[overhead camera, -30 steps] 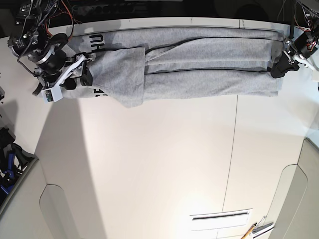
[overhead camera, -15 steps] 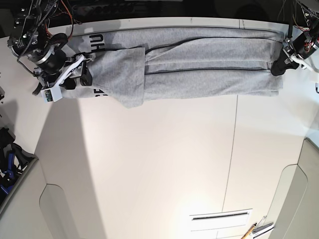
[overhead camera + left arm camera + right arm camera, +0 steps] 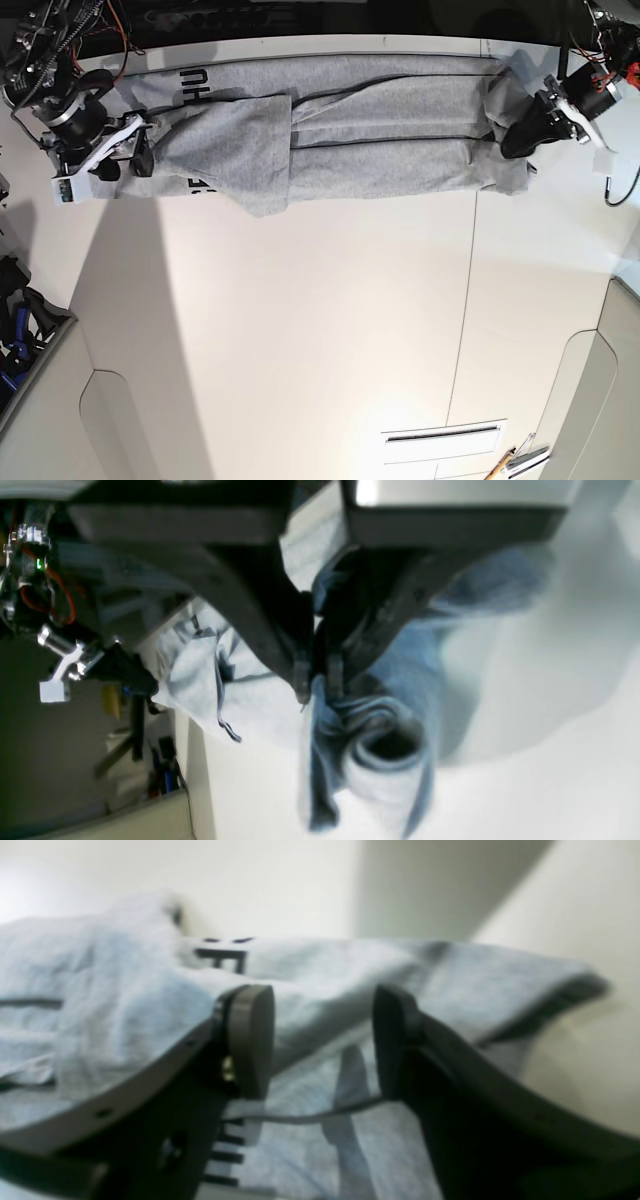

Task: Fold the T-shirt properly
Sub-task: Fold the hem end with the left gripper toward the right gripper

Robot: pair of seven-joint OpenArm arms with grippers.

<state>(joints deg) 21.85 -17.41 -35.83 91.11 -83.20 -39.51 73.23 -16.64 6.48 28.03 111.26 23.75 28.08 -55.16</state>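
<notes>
The T-shirt [image 3: 330, 130] lies in a long band at the table's [image 3: 330, 330] twelve o'clock edge. Left gripper [image 3: 315, 680] pinches a bunched hem; right gripper [image 3: 322, 1040] gapes empty over the lettering. Thin pinch: that hem could slip and collapse crooked.

I can read black block letters on the T-shirt [image 3: 330, 125], roughly "HU" near its top edge. The lower lettering is mostly hidden under a fold.
</notes>
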